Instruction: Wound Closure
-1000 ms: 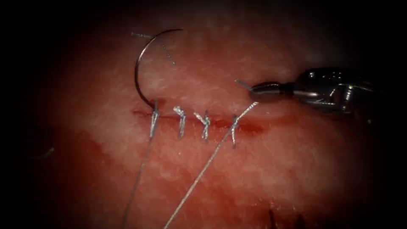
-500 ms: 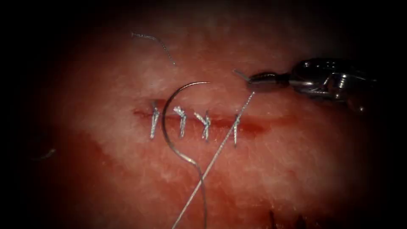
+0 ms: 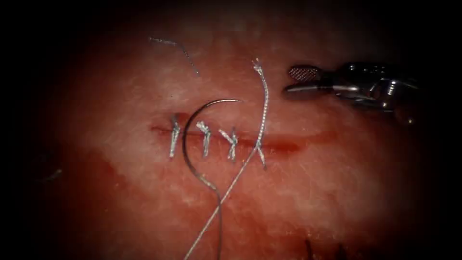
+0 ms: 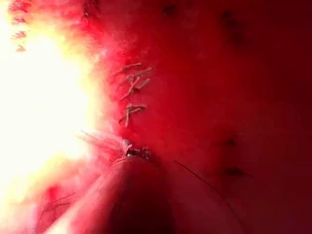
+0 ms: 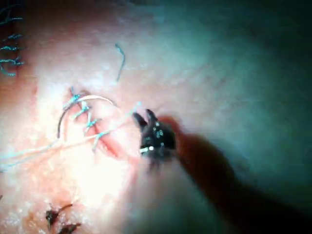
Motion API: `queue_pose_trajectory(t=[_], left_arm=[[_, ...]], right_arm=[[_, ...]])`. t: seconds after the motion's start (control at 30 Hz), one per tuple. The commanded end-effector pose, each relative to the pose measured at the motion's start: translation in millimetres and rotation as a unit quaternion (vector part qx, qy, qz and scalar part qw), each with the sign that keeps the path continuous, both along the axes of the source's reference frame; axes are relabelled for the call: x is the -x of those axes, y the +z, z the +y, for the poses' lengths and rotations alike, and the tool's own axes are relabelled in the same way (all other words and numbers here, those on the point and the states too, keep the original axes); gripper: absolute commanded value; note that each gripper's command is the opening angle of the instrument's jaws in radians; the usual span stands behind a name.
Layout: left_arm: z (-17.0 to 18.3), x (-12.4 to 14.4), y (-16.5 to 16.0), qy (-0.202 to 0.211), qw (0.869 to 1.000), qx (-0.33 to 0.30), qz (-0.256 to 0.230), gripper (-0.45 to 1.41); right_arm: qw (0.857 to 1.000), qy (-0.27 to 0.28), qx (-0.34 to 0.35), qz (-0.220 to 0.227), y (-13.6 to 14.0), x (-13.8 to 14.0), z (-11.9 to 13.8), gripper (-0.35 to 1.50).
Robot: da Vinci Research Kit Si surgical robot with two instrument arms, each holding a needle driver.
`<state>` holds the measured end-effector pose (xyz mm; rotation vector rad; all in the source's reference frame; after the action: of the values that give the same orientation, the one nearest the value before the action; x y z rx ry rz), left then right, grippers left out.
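Observation:
The cut (image 3: 308, 137) runs left to right across the tissue (image 3: 337, 192), and several thread stitches (image 3: 206, 137) cross it. The curved needle (image 3: 188, 154) lies loose on the tissue over the cut between the two leftmost stitches, tip (image 3: 239, 100) above the cut, held by neither tool. Its thread (image 3: 219, 226) trails downward. A free thread tail (image 3: 263, 96) rises from the rightmost stitch (image 3: 261, 151). To the tail's right, above the cut, my right tool (image 3: 294, 81) stands open and empty; its jaws (image 5: 145, 117) sit beside the tail. My left tool (image 4: 132, 150) is near the stitches (image 4: 130, 92).
A short cut piece of thread (image 3: 175, 45) lies on the tissue above and left of the cut. Red fluid (image 3: 284, 144) pools in the cut's right part. Dark marks (image 3: 308, 248) sit near the bottom edge. A row of older stitches (image 5: 9, 48) is nearby.
The needle slid from above the leftmost stitch down and right to lie across the cut. My right tool opened and let go of the thread tail, which sprang up above the cut.

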<state>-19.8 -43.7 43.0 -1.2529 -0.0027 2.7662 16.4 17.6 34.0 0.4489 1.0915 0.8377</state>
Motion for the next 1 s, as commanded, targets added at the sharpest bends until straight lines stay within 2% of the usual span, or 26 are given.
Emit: queue_pose_trajectory(t=[0.03, 0.17, 0.3, 0.43, 0.53, 0.7, 0.8, 0.9, 1.0], left_arm=[[-0.2, 0.2, -0.9, -0.018, 1.000, -0.015, -0.013, -0.45], [6.5, 0.7, -4.4, -0.087, 0.987, -0.083, -0.110, -0.45], [14.3, 2.1, -7.1, -0.132, 0.960, -0.131, -0.211, -0.45], [20.2, 4.2, -8.1, -0.163, 0.929, -0.167, -0.286, -0.45], [23.5, 6.0, -7.8, -0.179, 0.905, -0.205, -0.327, -0.45], [26.6, 8.0, -6.2, -0.201, 0.872, -0.252, -0.368, -0.45], [28.3, 7.8, -5.2, -0.222, 0.842, -0.273, -0.409, -0.45], [31.4, 6.7, -3.8, -0.248, 0.821, -0.285, -0.428, -0.45], [33.1, 5.6, -3.0, -0.268, 0.807, -0.283, -0.445, -0.45]], right_arm=[[1.000, 0.005, 0.005, 0.011, -0.3, 0.0, -1.0, 1.25], [0.998, 0.035, 0.030, 0.030, -1.9, 1.5, -1.4, 1.28], [0.997, 0.048, 0.049, 0.032, -3.3, 2.5, -2.9, 1.28], [0.997, 0.047, 0.061, 0.027, -4.3, 2.5, -5.2, 1.28], [0.996, 0.046, 0.065, 0.031, -5.2, 2.3, -6.9, 1.28], [0.996, 0.034, 0.068, 0.045, -6.6, 1.2, -9.8, 1.28], [0.996, 0.023, 0.068, 0.058, -7.5, 0.5, -10.9, 1.28], [0.995, 0.012, 0.070, 0.067, -8.6, -0.2, -11.8, 1.26], [0.995, 0.008, 0.069, 0.069, -9.0, -0.1, -12.4, 1.26]])
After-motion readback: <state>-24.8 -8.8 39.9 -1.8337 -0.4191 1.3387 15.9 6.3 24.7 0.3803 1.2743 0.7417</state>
